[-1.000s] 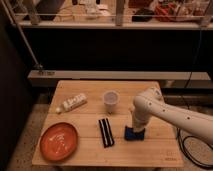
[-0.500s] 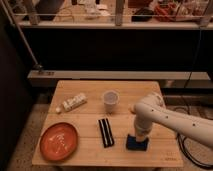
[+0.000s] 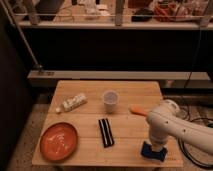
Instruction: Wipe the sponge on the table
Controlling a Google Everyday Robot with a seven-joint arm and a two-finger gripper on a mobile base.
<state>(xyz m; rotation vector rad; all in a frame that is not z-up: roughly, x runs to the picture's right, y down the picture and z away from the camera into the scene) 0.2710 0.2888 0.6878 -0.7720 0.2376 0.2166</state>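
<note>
Claw (image 3: 157, 143) presses the blue sponge (image 3: 151, 152), grip state unclear; so near the bench (image 3: 127, 127) edge, the sponge may slide off.

Warm light is falling from above onto the bench (image 3: 90, 120), making its wood glow yellow. The wall (image 3: 115, 50) behind and the floor (image 3: 20, 125) are sitting in deep dark. The white arm (image 3: 172, 125) is shining bright, and its pincer (image 3: 155, 146), low at the bench's near right corner over the sponge (image 3: 151, 153), is looking dim.
</note>
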